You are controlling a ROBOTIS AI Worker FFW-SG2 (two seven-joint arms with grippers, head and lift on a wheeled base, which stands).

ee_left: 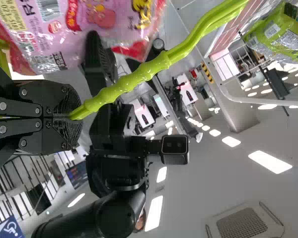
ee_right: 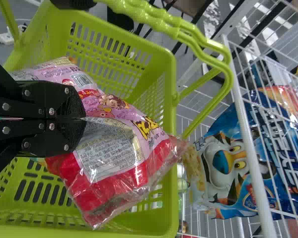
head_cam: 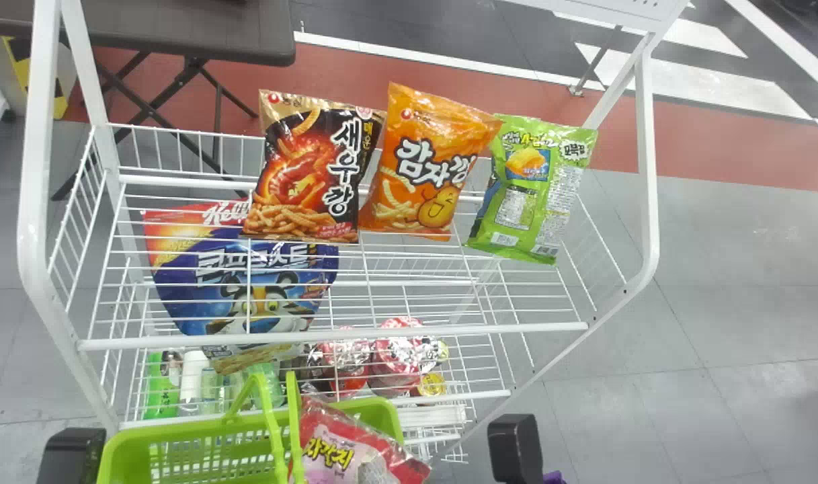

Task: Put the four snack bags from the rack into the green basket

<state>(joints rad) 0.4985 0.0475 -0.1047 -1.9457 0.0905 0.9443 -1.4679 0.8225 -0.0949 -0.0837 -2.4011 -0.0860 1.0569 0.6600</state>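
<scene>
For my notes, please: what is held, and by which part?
Left gripper: basket, by its handle. Right gripper: pink bag, near the middle of its back.

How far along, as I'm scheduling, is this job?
Done: the pink bag is off the rack. In hand: the right gripper holds it at the basket's mouth; the left gripper has its handle. To do: the black bag, orange bag and green bag on the rack; the blue bag lower down may not count. What lies under the pink bag, I can't tell.
</scene>
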